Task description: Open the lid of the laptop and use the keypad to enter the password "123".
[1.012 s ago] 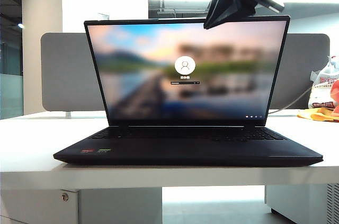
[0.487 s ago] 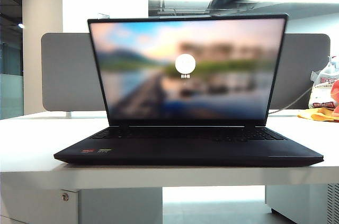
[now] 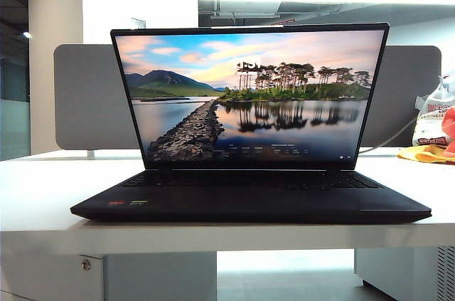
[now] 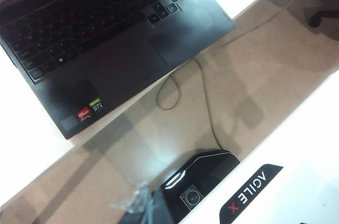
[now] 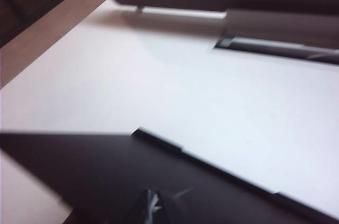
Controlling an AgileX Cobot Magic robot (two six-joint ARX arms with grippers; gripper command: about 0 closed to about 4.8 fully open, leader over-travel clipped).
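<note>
Stickers (image 4: 90, 108) beside "AGILE X" lettering (image 4: 251, 191)

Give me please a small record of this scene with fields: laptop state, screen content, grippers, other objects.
laptop: on the white table, lid open and upright
screen: lock-screen photo of a lake, trees and a mountain
keypad: nothing touches it
left gripper: shut by its record, only its finger tips seen in its own view; its camera looks down at the laptop's front edge
right gripper: shut, above the lid's top edge, holding nothing
behind: grey divider panel, bags on the right
</note>
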